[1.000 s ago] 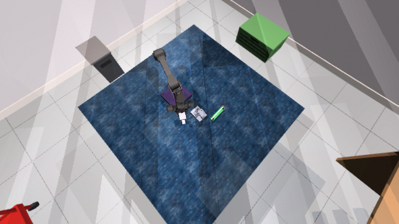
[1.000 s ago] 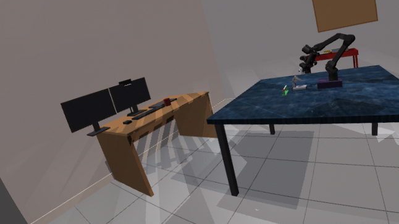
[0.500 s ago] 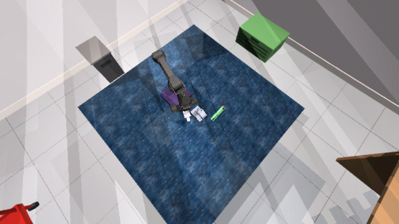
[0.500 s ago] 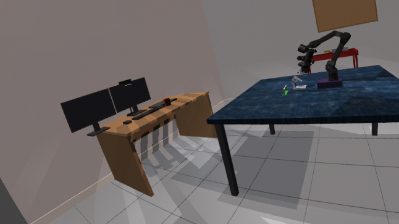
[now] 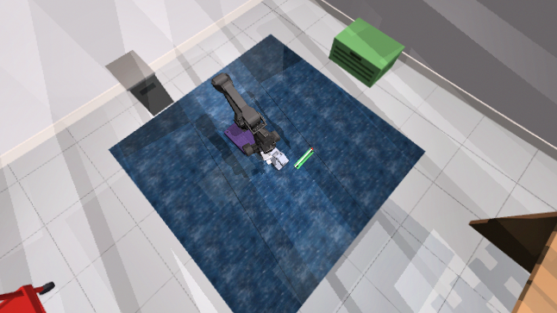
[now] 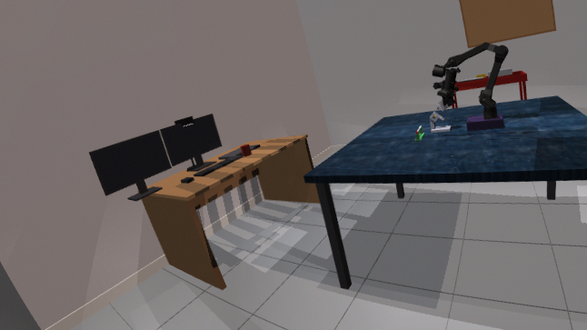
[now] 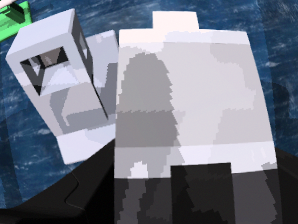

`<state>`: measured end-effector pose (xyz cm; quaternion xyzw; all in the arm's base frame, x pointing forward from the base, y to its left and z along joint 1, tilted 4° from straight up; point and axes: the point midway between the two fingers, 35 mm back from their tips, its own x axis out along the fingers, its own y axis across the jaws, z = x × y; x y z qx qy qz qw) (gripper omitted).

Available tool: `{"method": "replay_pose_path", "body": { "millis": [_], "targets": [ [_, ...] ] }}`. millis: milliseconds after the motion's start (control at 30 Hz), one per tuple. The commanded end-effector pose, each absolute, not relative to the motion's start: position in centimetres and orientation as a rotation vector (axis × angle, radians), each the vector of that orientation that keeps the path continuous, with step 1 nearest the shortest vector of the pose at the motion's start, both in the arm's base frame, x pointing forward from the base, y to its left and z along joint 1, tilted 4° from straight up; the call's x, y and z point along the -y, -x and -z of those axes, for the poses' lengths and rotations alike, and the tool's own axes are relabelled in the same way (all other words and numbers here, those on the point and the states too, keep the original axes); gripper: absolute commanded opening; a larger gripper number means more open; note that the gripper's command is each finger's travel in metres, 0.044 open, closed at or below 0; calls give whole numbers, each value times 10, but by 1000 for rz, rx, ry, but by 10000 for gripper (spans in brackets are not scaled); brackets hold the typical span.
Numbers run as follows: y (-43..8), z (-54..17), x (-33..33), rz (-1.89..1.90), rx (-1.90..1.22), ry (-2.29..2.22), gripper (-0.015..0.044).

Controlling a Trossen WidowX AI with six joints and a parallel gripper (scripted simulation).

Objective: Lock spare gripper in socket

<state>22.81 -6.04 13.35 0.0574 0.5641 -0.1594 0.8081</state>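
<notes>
My gripper [image 5: 265, 151] [image 6: 445, 101] [image 7: 181, 145] is shut on the spare gripper, a white block [image 5: 266, 157] [image 6: 442, 106] [image 7: 200, 95] with a narrow spigot at its far end. It is held in the air, close beside the mount. The light grey mount [image 5: 280, 160] [image 6: 434, 117] [image 7: 42, 37] stands on the table with its tilted socket head up. In the wrist view the socket opening is left of the held block, and no pin shows across it. The white pin with a red end [image 5: 312, 149] [image 6: 418, 131] lies along the green holder [image 5: 305, 159] [image 6: 421, 136] [image 7: 6, 31].
The arm's purple base [image 5: 236, 137] [image 6: 485, 123] stands behind the mount on the blue table [image 5: 207, 206] [image 6: 386, 158]. The green holder is on the mount's far side from the held block. A green cabinet [image 5: 366, 46] and a wooden desk [image 6: 268, 149] stand off the table.
</notes>
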Motion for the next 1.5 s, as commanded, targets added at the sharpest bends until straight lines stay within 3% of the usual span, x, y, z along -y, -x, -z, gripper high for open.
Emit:
{"method": "replay_pose_path", "body": {
  "millis": [0, 767, 1467],
  "targets": [
    [-231, -140, 50, 293, -1263, -104, 0],
    [-224, -161, 5, 118, -1576, -19, 0],
    [-236, -146, 6, 114, -1580, -15, 0]
  ]
}}
